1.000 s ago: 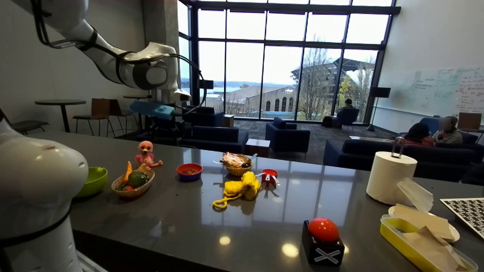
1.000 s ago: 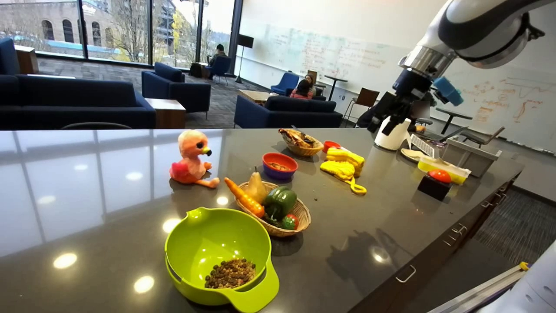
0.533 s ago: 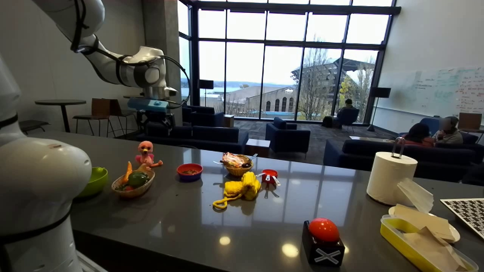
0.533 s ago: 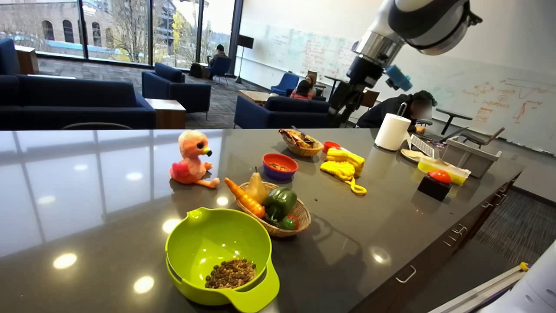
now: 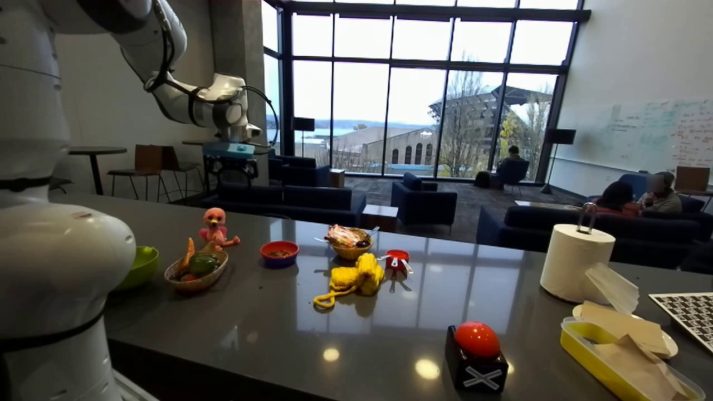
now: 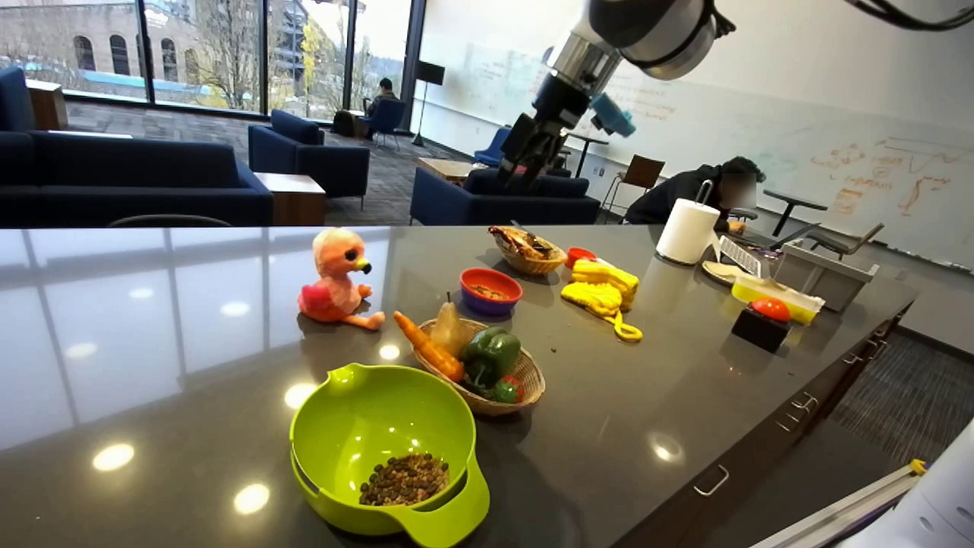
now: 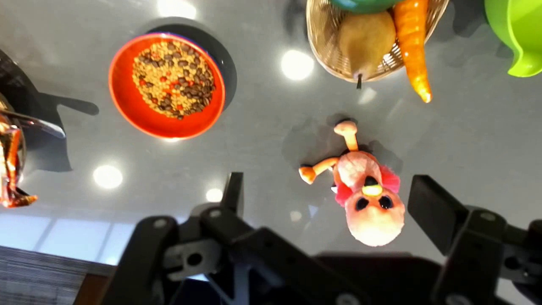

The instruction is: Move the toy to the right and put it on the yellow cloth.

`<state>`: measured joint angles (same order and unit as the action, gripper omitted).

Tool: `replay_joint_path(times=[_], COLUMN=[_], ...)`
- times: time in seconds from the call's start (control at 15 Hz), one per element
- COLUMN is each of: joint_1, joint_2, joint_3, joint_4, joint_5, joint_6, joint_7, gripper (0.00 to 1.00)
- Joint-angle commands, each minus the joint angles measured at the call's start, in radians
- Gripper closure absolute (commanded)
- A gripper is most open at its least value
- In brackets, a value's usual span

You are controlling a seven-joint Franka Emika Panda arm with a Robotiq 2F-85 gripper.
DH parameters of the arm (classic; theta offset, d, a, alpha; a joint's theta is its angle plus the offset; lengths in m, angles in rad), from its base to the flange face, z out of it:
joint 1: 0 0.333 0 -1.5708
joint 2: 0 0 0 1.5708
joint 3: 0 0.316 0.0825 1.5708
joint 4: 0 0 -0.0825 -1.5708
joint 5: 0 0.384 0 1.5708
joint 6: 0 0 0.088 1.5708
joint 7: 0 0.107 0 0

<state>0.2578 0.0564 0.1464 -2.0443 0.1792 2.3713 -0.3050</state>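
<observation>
The toy is a pink plush flamingo with a yellow and black beak. It sits upright on the grey counter in both exterior views (image 5: 213,225) (image 6: 333,278). In the wrist view the toy (image 7: 368,186) lies between the fingers in the picture, nearer the right finger. The gripper (image 7: 329,182) is open and empty. In both exterior views the gripper (image 5: 231,179) (image 6: 520,176) is well above the counter, fingers pointing down, apart from the toy. The yellow cloth (image 5: 356,277) (image 6: 601,288) lies bunched on the counter, with a loop at one end; it is out of the wrist view.
A basket of toy vegetables (image 6: 525,392) and a green bowl (image 6: 380,411) stand near the toy. A red-purple bowl (image 7: 167,87) holds grains. A second basket (image 5: 351,252) and a red cup (image 5: 397,259) stand beside the cloth. A red button box (image 5: 476,359) and paper towels (image 5: 574,262) stand farther off.
In an exterior view the gripper has swung far to the left, closer to the toy, staying high above the counter. The toy and the cloth have not moved.
</observation>
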Motion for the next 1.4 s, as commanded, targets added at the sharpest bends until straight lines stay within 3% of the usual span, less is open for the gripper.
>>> replay_joint_path(times=[0.0,0.67,1.33], joint_1=[-0.017,0.046,0.118], joint_2=[0.161,0.577,0.874], joint_3=[0.047,0.128,0.128], joint_4=[0.207,0.744,1.048], joint_5=[0.005,-0.065,-0.070], joint_6=[-0.033,-0.177,-0.260], joint_7=[-0.030,0.022,0.059], gripper=[0.00,0.00,0.00])
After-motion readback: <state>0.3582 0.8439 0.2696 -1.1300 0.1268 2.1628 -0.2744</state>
